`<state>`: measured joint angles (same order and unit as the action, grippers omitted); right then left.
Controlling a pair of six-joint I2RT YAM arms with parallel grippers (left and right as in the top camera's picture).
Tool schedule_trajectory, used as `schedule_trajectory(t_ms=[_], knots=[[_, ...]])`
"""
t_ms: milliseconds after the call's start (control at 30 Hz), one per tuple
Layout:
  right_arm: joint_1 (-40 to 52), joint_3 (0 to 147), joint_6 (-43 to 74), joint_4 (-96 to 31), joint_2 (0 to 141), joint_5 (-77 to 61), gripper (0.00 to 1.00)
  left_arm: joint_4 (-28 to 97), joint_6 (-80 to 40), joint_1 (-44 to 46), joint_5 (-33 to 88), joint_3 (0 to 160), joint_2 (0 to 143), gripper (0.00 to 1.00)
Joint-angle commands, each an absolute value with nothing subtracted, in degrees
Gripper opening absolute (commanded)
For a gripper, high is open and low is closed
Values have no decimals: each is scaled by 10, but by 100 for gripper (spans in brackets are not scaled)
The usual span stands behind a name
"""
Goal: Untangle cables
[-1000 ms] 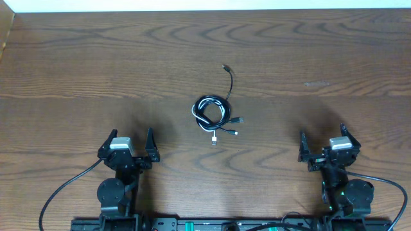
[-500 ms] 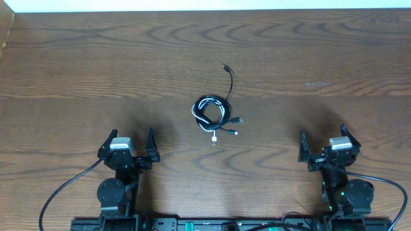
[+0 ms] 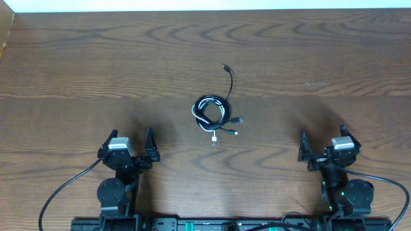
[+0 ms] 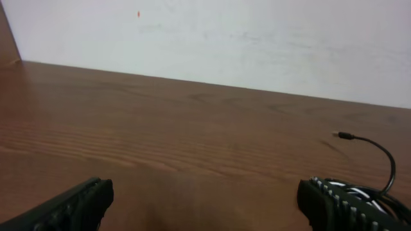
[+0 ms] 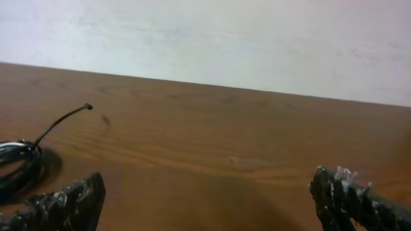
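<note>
Overhead, the cables [image 3: 212, 112] lie in one small bundle near the middle of the table [image 3: 321, 51], ahead of me and between my two arms. The black cable [image 3: 230, 83] is wound into a loose coil. One free tail leaves the coil's far right side and curves away from me to a small plug. The white cable [image 3: 198, 104] loops through the same coil, so the two overlap, and short plug ends stick out on the coil's near right side. I cannot tell how the cords cross inside the coil.

My left gripper [image 3: 130, 136] sits near my edge of the table, left of the bundle, its jaws spread wide with nothing between them. My right gripper [image 3: 322, 133] sits opposite it on the right, equally wide and holding nothing. Both are well apart from the cables.

In the left wrist view my fingers [image 4: 70, 205] frame bare wood, and the black tail arcs up at the right. In the right wrist view the coil shows at the left edge, beyond my finger.
</note>
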<state>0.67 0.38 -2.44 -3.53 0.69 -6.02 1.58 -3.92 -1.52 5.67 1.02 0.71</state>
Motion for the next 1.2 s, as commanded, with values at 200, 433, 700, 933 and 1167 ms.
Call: schedule_trajectory(t_ms=[200, 433, 700, 933, 1167], knots=[[12, 59, 4, -93, 33, -29, 99, 104, -59, -18, 69, 95, 109, 97], [12, 134, 50, -140, 135, -30, 99, 160, -59, -18, 69, 206, 250, 97], [12, 291, 82, -257, 327, -36, 99, 336, -59, -18, 69, 391, 419, 97], [12, 465, 67, -428, 489, -36, 99, 510, -63, -18, 101, 518, 497, 97], [12, 483, 59, -372, 506, -170, 99, 498, -105, -18, 116, 525, 490, 97]])
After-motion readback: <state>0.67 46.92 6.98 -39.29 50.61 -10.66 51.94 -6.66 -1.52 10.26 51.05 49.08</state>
